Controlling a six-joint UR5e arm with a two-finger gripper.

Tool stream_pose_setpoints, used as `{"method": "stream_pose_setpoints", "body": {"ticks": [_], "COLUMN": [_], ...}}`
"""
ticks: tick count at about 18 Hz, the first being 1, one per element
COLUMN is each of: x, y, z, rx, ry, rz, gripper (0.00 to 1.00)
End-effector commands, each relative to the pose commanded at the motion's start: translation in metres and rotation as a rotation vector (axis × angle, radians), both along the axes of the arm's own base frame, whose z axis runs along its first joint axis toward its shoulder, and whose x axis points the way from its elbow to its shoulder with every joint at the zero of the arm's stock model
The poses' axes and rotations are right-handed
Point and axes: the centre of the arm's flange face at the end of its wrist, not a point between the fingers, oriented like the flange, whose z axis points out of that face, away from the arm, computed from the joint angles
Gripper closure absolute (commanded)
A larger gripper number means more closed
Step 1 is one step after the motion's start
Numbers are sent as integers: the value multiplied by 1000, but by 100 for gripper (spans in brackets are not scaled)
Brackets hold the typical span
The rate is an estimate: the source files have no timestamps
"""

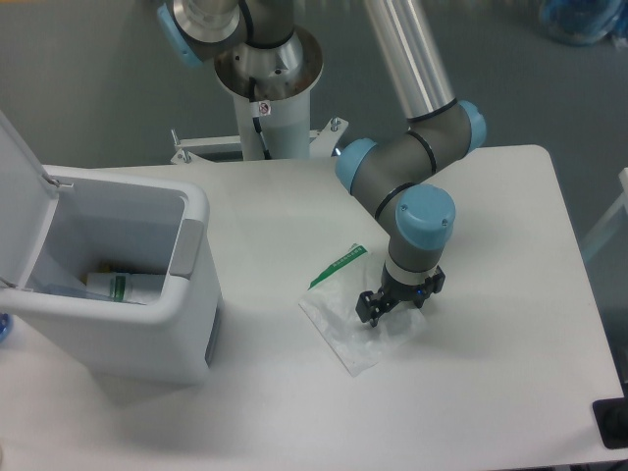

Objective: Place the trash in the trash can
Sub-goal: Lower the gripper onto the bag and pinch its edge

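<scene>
The crinkled plastic bag with its green strip is seen lying flat on the white table, directly beneath the claw, whose short fingers are lowered onto the bag's right part; how far they are parted, or whether the film is pinched, cannot be told. The bottle is seen already lying inside the open trash can at the table's left, lid raised. Bare tabletop is left between bag and can; no writing can be read.

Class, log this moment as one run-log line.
claw: over crinkled clear plastic bag, grip unclear | clear plastic bottle: inside white bin | lid: open
</scene>
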Motion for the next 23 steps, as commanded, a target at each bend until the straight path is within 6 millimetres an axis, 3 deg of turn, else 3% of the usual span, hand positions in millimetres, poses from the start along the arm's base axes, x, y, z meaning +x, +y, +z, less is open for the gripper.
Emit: {"method": "stream_pose_setpoints", "body": {"ticks": [8,13,19,20,22,23], "x": [1,3,5,6,6,7], "y": [-1,-1,-1,0,0,0], "z": [3,4,2,3,7,12], "rx": [2,1,-1,0,4,8], "ry": [3,3,-1,0,3,10], "rz": [-2,-5,-5,-5,-5,-5], "gripper": [19,30,52,61,66,74]}}
